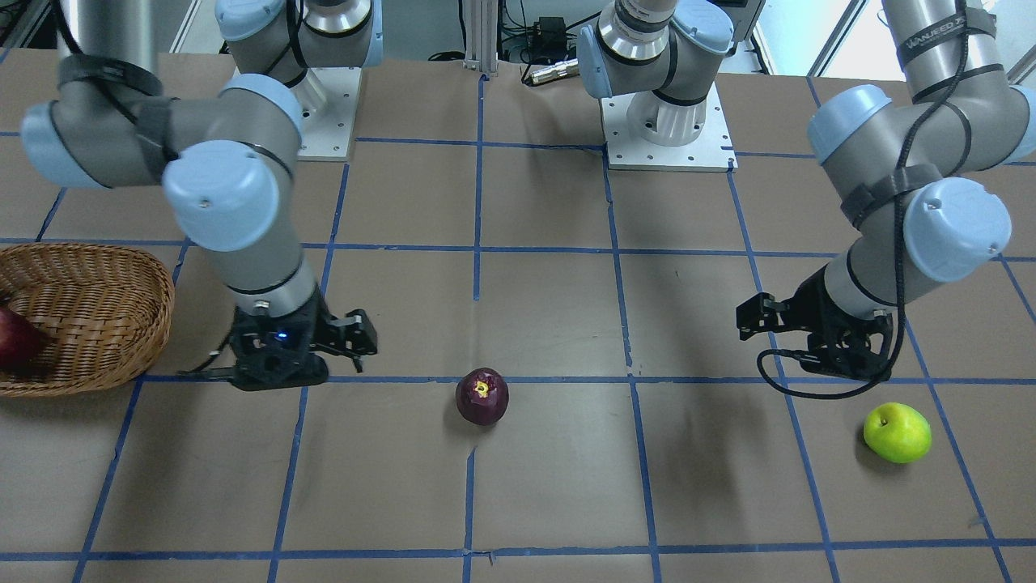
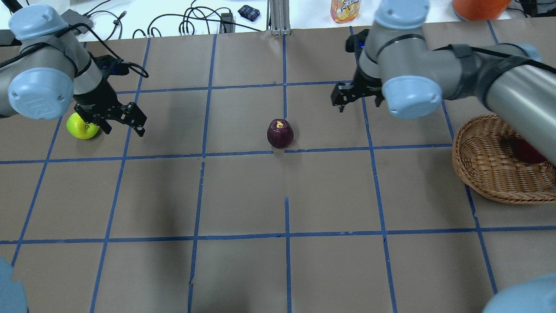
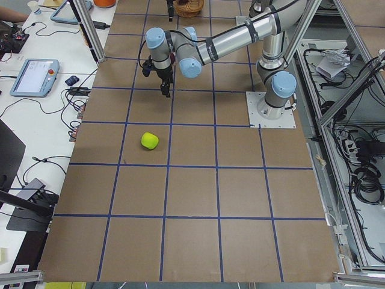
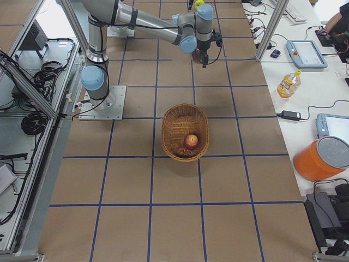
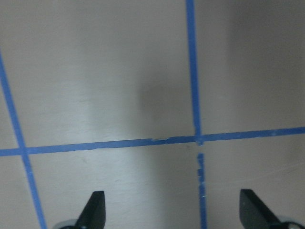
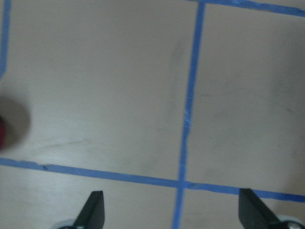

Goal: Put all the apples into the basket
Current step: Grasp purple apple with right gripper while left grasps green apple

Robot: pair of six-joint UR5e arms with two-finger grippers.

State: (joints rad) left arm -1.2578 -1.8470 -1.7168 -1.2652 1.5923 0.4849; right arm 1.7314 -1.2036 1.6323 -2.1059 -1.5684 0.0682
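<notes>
The wicker basket [image 2: 486, 174] stands at the table's right end and holds the red apple [image 2: 527, 152], partly hidden by my right arm. It shows clearly in the exterior right view [image 4: 191, 141]. The maroon apple [image 2: 280, 133] sits on the brown table near the middle. The yellow-green apple [image 2: 80, 127] lies at the far left. My left gripper [image 2: 124, 128] hovers open and empty just right of the green apple, over bare table [image 5: 172, 212]. My right gripper [image 2: 358, 104] hovers open and empty between the maroon apple and the basket [image 6: 171, 212].
Blue tape lines grid the brown table. A juice bottle [image 2: 345, 9], an orange container [image 2: 480, 6] and cables lie beyond the far edge. The two arm bases [image 1: 668, 121] stand on the robot's side.
</notes>
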